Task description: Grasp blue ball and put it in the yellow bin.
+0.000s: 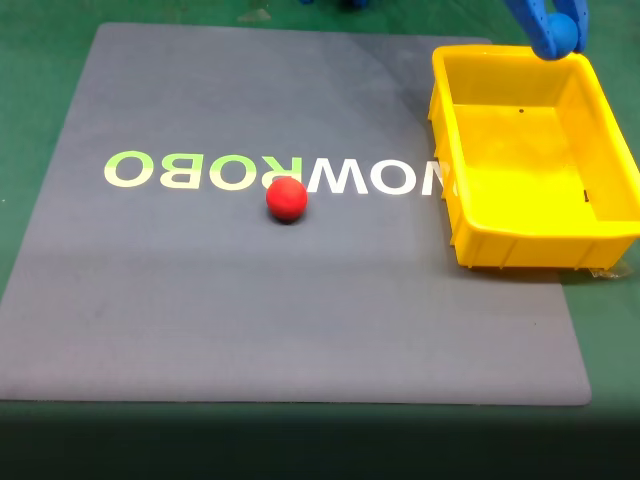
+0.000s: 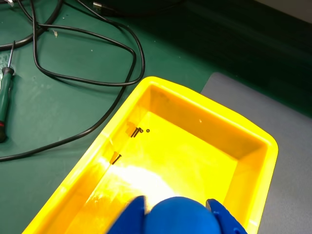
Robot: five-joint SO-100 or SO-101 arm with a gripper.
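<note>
The blue ball hangs over the far rim of the yellow bin, with my blue gripper shut on it. In the wrist view the blue ball fills the bottom edge between the two blue fingers, and below it lies the inside of the yellow bin, which holds only a few small dark screws. The ball is in the air, above the bin's floor.
A red ball lies on the grey mat by the ROBO lettering, well left of the bin. Black cables and a screwdriver lie on the green table beyond the bin.
</note>
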